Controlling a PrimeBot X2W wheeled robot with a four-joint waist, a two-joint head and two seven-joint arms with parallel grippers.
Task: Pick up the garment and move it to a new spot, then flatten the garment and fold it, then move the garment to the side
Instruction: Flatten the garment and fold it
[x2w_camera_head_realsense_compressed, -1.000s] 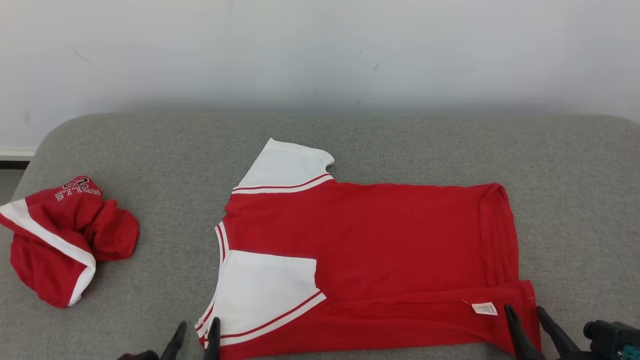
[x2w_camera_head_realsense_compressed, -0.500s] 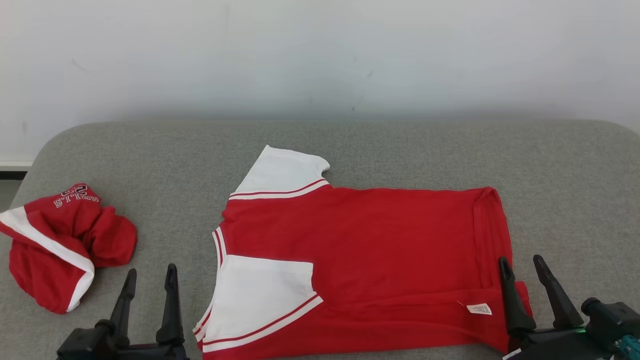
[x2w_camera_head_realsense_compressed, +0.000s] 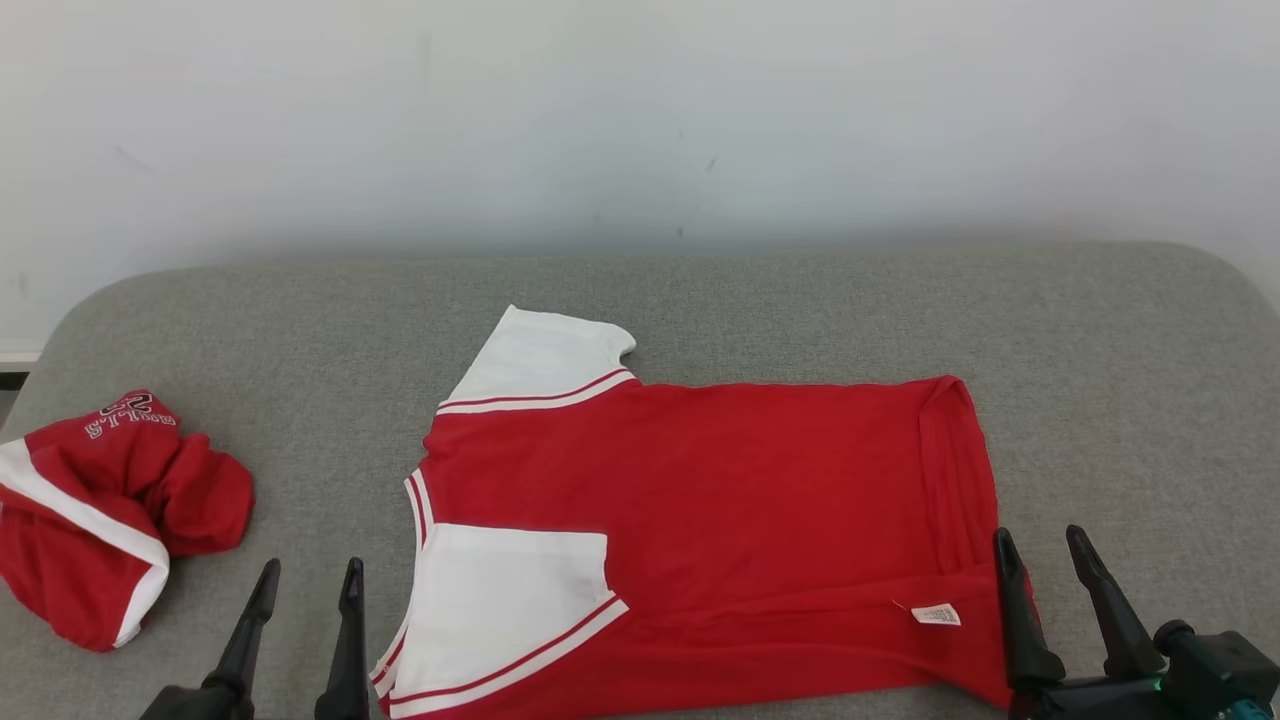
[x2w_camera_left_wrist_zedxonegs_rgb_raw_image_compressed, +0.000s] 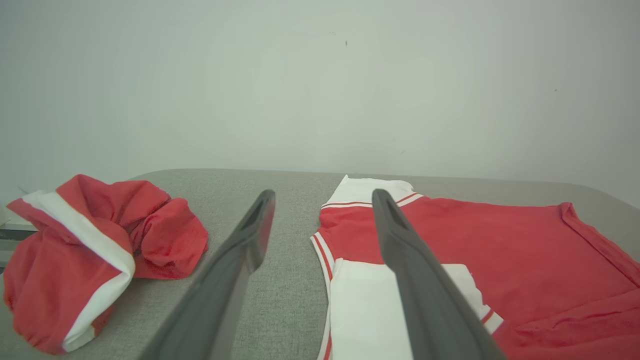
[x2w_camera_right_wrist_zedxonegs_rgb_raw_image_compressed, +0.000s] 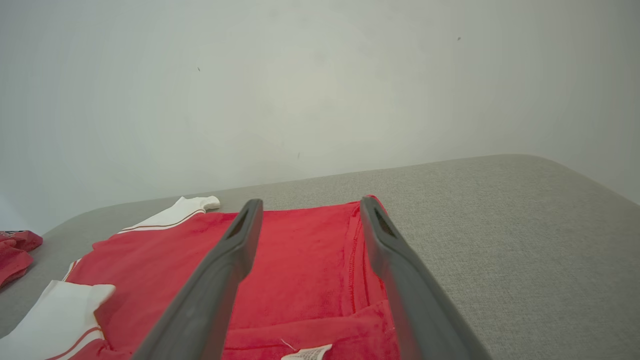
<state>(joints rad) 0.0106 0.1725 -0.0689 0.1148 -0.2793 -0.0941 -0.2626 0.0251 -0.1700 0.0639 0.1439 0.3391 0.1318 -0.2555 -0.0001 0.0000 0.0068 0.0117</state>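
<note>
The garment (x2w_camera_head_realsense_compressed: 700, 530) is a red shirt with white sleeves, lying flat on the grey cushion with its near edge folded over and a white label (x2w_camera_head_realsense_compressed: 936, 614) showing. It also appears in the left wrist view (x2w_camera_left_wrist_zedxonegs_rgb_raw_image_compressed: 500, 260) and the right wrist view (x2w_camera_right_wrist_zedxonegs_rgb_raw_image_compressed: 295, 265). My left gripper (x2w_camera_head_realsense_compressed: 309, 582) stands open just left of the near white sleeve (x2w_camera_head_realsense_compressed: 500, 600), holding nothing. My right gripper (x2w_camera_head_realsense_compressed: 1040, 545) stands open at the shirt's near right hem corner, empty, its left finger above the red cloth and its right finger above bare cushion.
A second red and white garment (x2w_camera_head_realsense_compressed: 100, 520) lies crumpled at the cushion's left edge, seen too in the left wrist view (x2w_camera_left_wrist_zedxonegs_rgb_raw_image_compressed: 95, 250). The grey cushion (x2w_camera_head_realsense_compressed: 1130, 400) has bare surface on the right and behind the shirt. A pale wall (x2w_camera_head_realsense_compressed: 640, 120) rises behind.
Both grippers have drawn back from the shirt's near edge and risen, the left one shifting left off the sleeve. The head camera has tilted, shifting the whole scene slightly left and down.
</note>
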